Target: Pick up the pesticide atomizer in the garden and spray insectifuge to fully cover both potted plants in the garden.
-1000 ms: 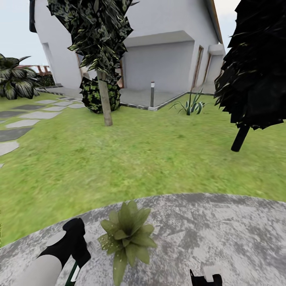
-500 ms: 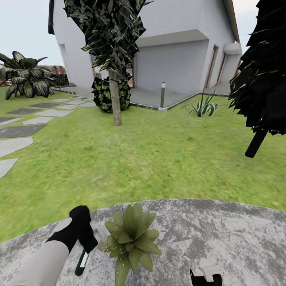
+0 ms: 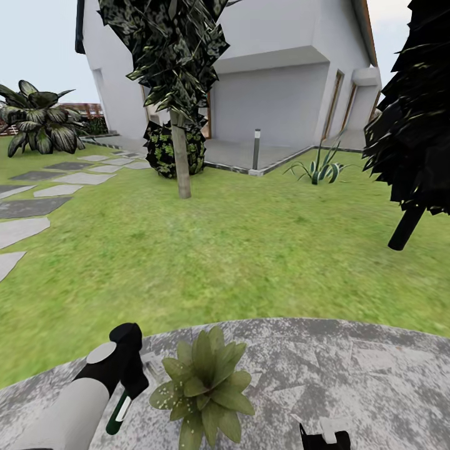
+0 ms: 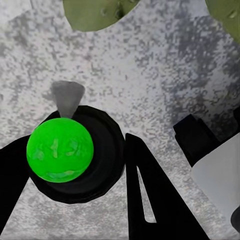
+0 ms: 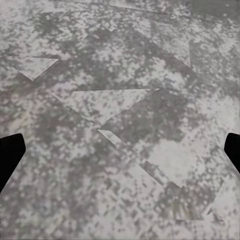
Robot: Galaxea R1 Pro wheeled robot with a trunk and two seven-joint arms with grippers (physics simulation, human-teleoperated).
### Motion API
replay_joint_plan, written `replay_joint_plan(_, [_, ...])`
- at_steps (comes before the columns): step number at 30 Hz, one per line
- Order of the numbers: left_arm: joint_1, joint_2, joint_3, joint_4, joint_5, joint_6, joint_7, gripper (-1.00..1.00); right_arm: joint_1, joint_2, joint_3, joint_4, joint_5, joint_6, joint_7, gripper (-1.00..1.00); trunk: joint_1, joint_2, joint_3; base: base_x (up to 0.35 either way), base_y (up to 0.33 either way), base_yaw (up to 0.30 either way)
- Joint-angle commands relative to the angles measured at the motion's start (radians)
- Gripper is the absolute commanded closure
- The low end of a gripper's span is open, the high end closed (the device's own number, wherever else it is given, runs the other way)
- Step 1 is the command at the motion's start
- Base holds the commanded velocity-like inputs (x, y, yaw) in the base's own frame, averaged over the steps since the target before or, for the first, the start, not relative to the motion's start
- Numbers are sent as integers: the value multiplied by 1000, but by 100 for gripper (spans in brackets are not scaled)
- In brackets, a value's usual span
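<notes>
Garden lawn (image 3: 237, 250) behind grey stone patio (image 3: 350, 375); light-green potted plant (image 3: 203, 387) on patio. Left gripper (image 3: 125, 390) jaws pinching pesticide atomizer (image 3: 117, 414) just beside plant. Right gripper (image 3: 325, 437) jaws spread above patio.

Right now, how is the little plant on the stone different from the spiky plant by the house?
The little plant has broad, light-green speckled leaves; the spiky plant has thin, striped, pointed ones. The little plant sits on the grey stone patio; the spiky plant grows from the grass. Both fan out as rosettes.
</notes>
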Motion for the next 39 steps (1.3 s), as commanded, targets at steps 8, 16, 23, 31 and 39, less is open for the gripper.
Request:
replay_joint_plan(8, [3, 4, 2, 0, -1, 19, -9, 100, -1, 1, 3, 1, 7, -2, -9, -100, 0, 0, -1, 1, 0, 162])
replay_joint_plan(16, [3, 4, 2, 2, 2, 20, -9, 100, -1, 1, 3, 1, 7, -2, -9, -100, 0, 0, -1, 0, -62, 269])
replay_joint_plan(23, [2, 4, 3, 1, 2, 20, -8, 100, -1, 1, 3, 1, 7, -2, -9, -100, 0, 0, -1, 0, -264, 35])
replay_joint_plan(31, [2, 7, 4, 0, 2, 20, -6, 100, -1, 3, 3, 1, 9, -2, -8, -100, 0, 0, -1, 0, -271, 161])
replay_joint_plan(39, [4, 10, 2, 8, 1, 20, -3, 100, -1, 3, 3, 1, 9, -2, -7, -100, 0, 0, -1, 0, -123, 278])
